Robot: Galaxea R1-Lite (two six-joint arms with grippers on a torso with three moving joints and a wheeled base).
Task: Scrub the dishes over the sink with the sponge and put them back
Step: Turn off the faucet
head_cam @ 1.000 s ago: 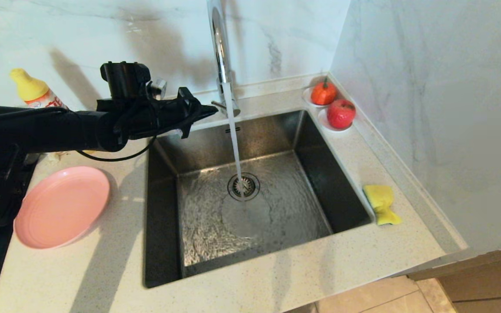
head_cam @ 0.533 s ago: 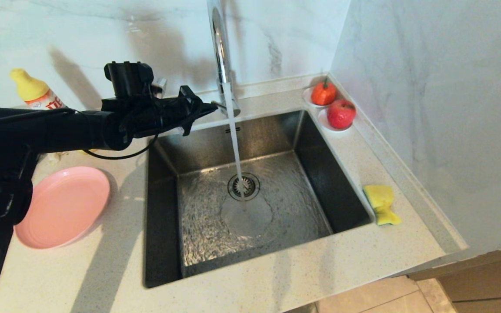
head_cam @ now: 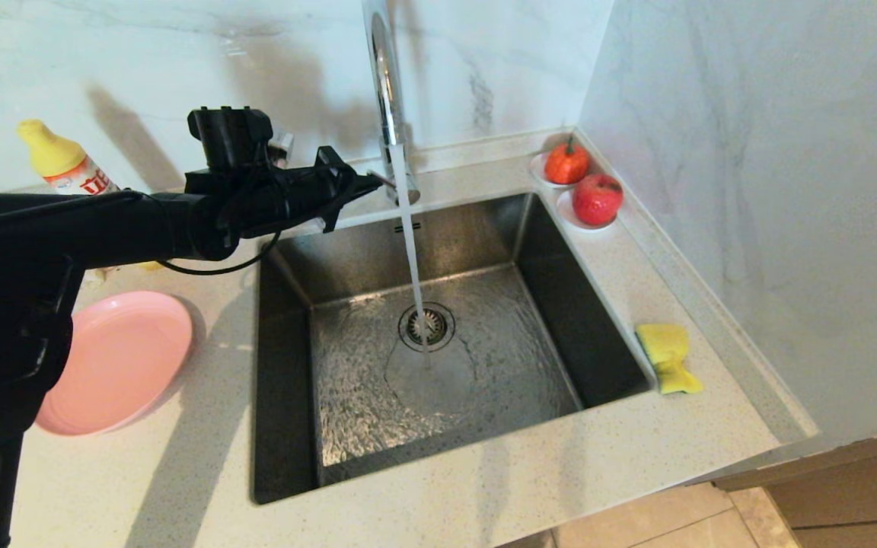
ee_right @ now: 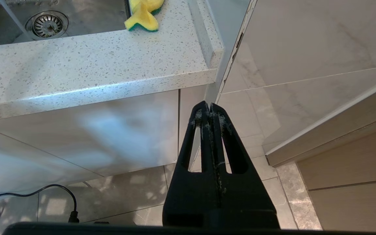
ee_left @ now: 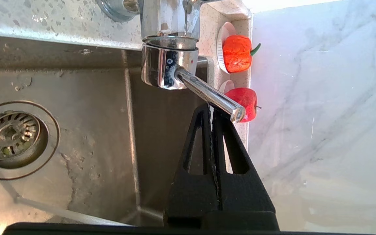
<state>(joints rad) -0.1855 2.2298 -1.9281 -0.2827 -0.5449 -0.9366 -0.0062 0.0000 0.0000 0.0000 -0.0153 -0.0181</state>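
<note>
The pink plate lies on the counter left of the sink, partly behind my left arm. The yellow sponge rests on the counter at the sink's right rim. Water runs from the tall chrome tap onto the drain. My left gripper is shut and empty, with its tips right against the tap's lever handle. The right gripper is shut and is held out past the counter's front edge, out of the head view.
An orange fruit and a red apple sit on small saucers in the back right corner. A yellow-capped bottle stands by the back wall on the left. A marble side wall closes the right side.
My left arm has edged forward, bringing the shut gripper tips closer to the tap lever. The water keeps running.
</note>
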